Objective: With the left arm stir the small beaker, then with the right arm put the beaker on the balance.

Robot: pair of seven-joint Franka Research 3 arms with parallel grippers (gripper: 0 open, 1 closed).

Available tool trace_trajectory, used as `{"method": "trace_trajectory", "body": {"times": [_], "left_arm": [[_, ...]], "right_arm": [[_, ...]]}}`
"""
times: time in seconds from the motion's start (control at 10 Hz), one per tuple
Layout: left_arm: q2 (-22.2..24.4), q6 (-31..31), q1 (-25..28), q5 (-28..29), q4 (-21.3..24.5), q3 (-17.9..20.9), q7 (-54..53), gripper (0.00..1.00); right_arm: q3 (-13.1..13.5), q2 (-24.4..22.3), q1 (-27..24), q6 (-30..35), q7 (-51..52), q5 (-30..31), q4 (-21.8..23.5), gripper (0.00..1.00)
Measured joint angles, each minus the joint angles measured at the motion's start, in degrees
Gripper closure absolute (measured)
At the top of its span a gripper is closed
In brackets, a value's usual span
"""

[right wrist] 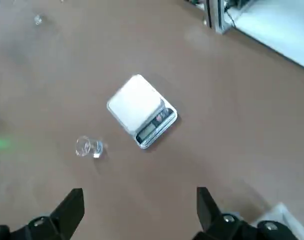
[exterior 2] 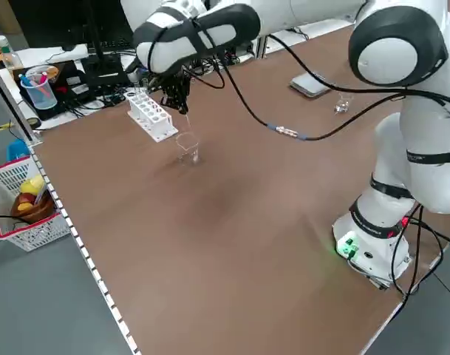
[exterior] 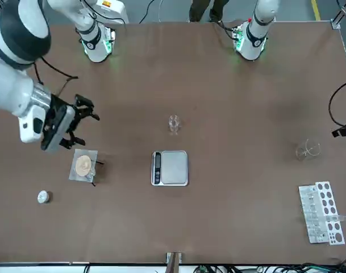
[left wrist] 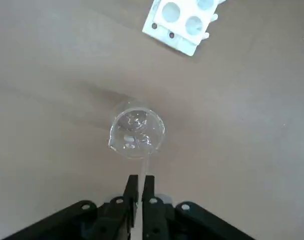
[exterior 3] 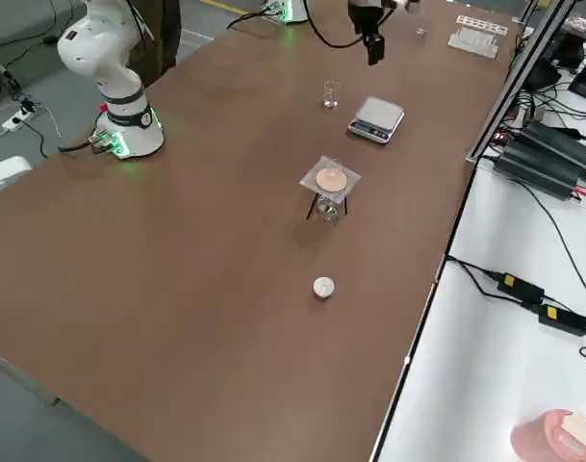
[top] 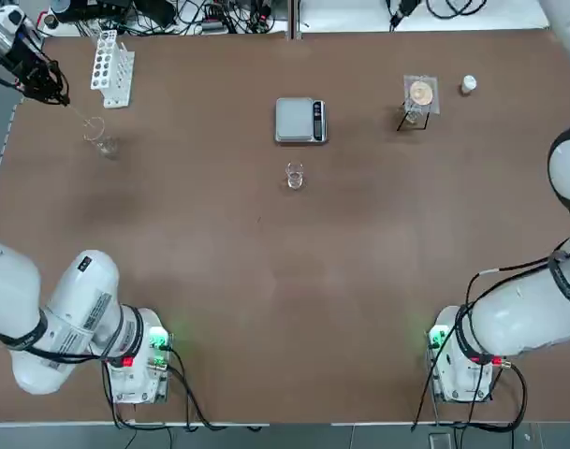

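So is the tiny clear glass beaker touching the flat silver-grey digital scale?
Apart. The top view shows the tiny clear glass beaker with bare brown table between it and the silver-grey scale.

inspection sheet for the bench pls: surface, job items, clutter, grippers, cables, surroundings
Surface: brown table, nothing spilled seen.
Job's things: small beaker beside balance, not on it.
Clutter: larger beaker, tube rack, small stand, white cap.
Grippers: left gripper shut on thin clear rod over larger beaker; right gripper open, above the table.
Cables: bundles along far edge and at bases.
Surroundings: red-rimmed white basket at robot's left.
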State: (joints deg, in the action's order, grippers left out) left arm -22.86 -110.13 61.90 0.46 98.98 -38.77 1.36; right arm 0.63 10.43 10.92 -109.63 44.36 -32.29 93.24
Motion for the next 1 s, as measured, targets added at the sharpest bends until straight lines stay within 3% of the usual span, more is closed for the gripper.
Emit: {"method": "trace_trajectory", "body": {"times": [0.7, 1.0], "left_arm": [[-6.0, -5.5, 0.3, 0.5, 0.4, 2.0, -2.0, 0.93], [-7.8, -6.8, 0.3, 0.5, 0.4, 2.1, -2.1, 0.93]], "right_arm": [[-0.1, 0.3, 7.6, -27.0, 29.7, -19.2, 18.2, 0.00], [-0.2, 0.3, 10.7, -34.2, 37.3, -26.5, 24.0, 0.01]]}}
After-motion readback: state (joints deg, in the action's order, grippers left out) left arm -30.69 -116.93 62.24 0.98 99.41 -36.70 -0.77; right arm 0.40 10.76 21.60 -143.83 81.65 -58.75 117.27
